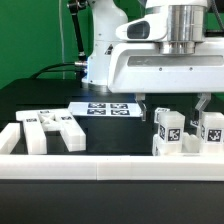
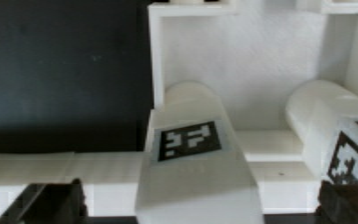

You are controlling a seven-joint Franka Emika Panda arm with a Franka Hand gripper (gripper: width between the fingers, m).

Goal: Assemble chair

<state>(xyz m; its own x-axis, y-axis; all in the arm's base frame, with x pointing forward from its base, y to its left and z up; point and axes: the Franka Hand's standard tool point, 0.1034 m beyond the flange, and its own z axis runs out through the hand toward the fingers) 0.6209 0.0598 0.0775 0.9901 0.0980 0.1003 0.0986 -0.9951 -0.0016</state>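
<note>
Nearest, the wall (image 1: 100, 165) runs across the bottom of the exterior view, probably there to brace parts against. Just behind it, at the lower right, two upright pieces (image 1: 168, 131) of the chair stand side by side with tags facing out, seemingly staged for pickup. More flat pieces (image 1: 50, 128) lie at the lower left. The gripper (image 1: 174, 105) hangs over the upright pair, its fingers (image 1: 143, 102) spread wide and gripping nothing. Farther back lies the marker board (image 1: 108, 108).
</note>
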